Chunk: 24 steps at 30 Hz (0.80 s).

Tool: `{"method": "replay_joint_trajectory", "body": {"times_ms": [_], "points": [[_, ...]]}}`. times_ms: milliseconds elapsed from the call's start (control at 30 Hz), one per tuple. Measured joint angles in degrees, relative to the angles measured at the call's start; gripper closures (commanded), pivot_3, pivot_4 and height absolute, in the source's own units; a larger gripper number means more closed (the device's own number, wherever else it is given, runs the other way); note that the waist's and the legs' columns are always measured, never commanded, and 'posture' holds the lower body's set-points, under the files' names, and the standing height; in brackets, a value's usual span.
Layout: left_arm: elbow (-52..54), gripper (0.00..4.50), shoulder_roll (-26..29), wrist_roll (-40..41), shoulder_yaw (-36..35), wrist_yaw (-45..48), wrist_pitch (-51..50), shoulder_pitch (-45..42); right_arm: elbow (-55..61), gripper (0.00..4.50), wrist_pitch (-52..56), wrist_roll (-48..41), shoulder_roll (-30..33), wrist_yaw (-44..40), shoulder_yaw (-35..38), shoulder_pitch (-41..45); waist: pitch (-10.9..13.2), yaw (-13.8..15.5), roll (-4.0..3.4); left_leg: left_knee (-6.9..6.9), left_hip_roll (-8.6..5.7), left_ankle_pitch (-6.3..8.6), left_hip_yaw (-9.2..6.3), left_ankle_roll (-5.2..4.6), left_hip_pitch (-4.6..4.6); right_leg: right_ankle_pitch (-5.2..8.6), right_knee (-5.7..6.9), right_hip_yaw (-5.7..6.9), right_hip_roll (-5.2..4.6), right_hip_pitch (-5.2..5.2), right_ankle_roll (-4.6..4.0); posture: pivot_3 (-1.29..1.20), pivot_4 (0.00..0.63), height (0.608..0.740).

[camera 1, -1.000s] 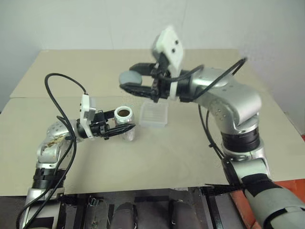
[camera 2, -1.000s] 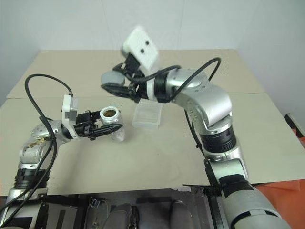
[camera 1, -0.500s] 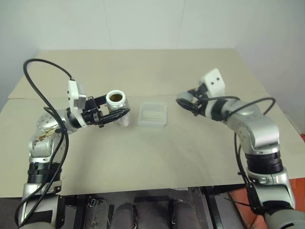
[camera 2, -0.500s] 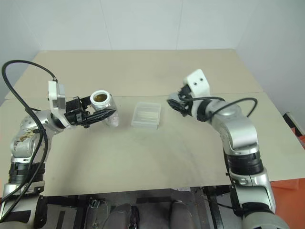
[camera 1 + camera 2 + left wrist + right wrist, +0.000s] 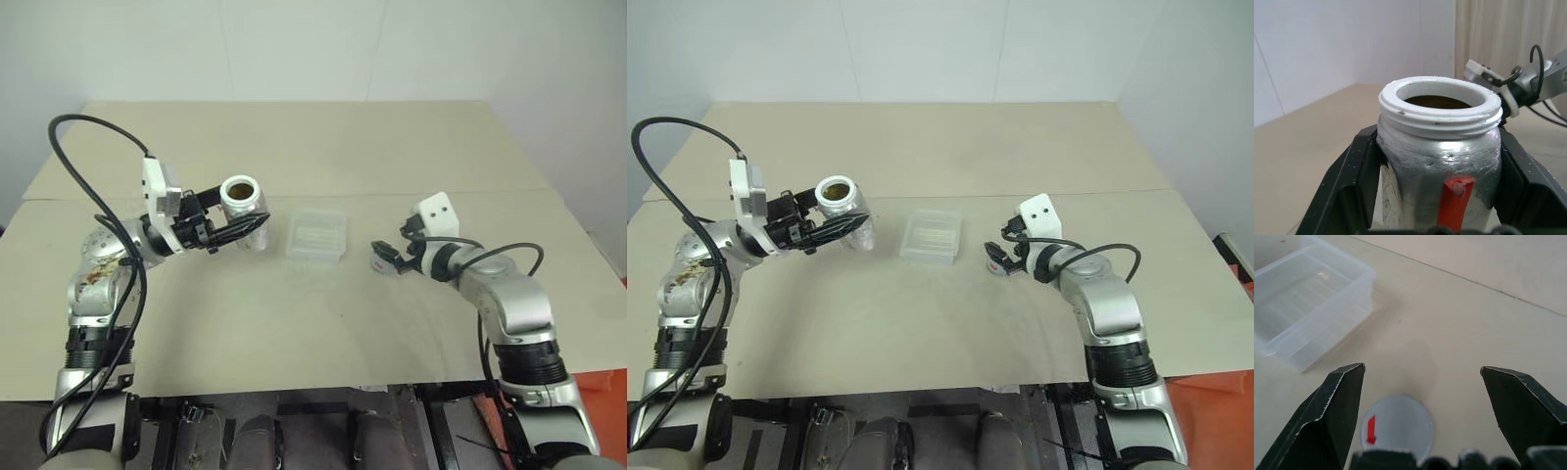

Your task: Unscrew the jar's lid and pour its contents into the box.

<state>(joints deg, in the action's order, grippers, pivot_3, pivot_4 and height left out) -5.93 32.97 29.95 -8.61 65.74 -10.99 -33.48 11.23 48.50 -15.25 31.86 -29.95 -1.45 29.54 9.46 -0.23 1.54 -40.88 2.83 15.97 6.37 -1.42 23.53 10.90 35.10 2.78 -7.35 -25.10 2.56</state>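
Left of clear box (image 5: 316, 235), left gripper (image 5: 257, 226) clamps open jar (image 5: 245, 208) upright above table (image 5: 294, 304). Right gripper (image 5: 1420, 401) spread wide, lid (image 5: 1397, 427) on table between fingers.

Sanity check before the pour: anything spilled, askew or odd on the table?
Nothing stands out. The jar is upright and uncapped in the left gripper, contents still inside. The lid lies flat on the table between the open right gripper's fingers, beside the empty box. No spill.
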Motion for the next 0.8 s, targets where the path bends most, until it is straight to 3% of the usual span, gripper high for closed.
{"method": "replay_joint_trajectory", "body": {"times_ms": [200, 400, 500, 600, 700, 800], "points": [[-5.5, 1.79, -2.5, -10.8, 4.2, -7.3, 9.1, -5.6, 9.5, 0.09, 4.3, -10.3, 7.1, -11.7, 1.5, 0.5, 0.0, 0.2, 0.01, -0.04, -0.01, 0.1, -0.02, -0.18, -0.09, -0.01, -0.09, 0.01, 0.0, 0.07, -0.01, 0.0, 0.15, 0.74], [-21.4, 1.79, -6.0, -33.1, 10.9, -30.3, 24.5, -21.4, 11.9, 0.09, 9.9, -19.4, 13.5, -19.3, 2.5, 8.8, 0.0, 0.9, 0.06, -0.12, -0.04, 0.28, -0.05, -0.49, -0.03, -0.12, -0.09, 0.03, 0.0, 0.11, 0.0, 0.0, 0.15, 0.74], [-28.9, 1.79, 0.9, -55.6, 23.8, -43.7, 44.5, -29.5, 10.8, 0.09, 12.0, -22.1, 15.8, -22.0, 2.5, 13.0, 0.0, 1.0, 0.03, 0.0, -0.06, 0.2, 0.03, -0.35, -0.04, -0.14, -0.11, 0.03, 0.0, 0.12, 0.01, 0.0, 0.15, 0.74], [-33.9, 1.79, 5.3, -81.4, 39.8, -61.7, 53.7, -38.2, 8.4, 0.09, 12.2, -22.2, 17.0, -24.1, 1.7, 14.6, 0.0, 1.2, 0.03, 0.0, -0.08, 0.13, 0.09, -0.22, 0.06, -0.15, -0.2, 0.03, -0.02, 0.11, 0.05, 0.0, 0.15, 0.74], [-38.2, 1.79, 4.0, -101.8, 53.5, -77.3, 50.6, -43.3, 6.8, 0.09, 12.1, -21.9, 17.3, -25.3, -0.3, 15.5, 0.0, 1.3, 0.03, -0.04, -0.07, 0.14, 0.08, -0.24, 0.3, -0.14, -0.18, 0.04, -0.03, -0.11, 0.09, 0.0, 0.15, 0.74], [-42.3, 1.79, 0.5, -111.8, 60.1, -86.1, 43.6, -44.4, 5.7, 0.09, 11.8, -21.8, 17.2, -25.6, -0.7, 16.3, 0.0, 1.4, 0.04, -0.06, -0.05, 0.13, 0.07, -0.23, 0.56, -0.11, -0.15, 0.06, -0.03, -0.37, 0.13, 0.0, 0.15, 0.74]]}}
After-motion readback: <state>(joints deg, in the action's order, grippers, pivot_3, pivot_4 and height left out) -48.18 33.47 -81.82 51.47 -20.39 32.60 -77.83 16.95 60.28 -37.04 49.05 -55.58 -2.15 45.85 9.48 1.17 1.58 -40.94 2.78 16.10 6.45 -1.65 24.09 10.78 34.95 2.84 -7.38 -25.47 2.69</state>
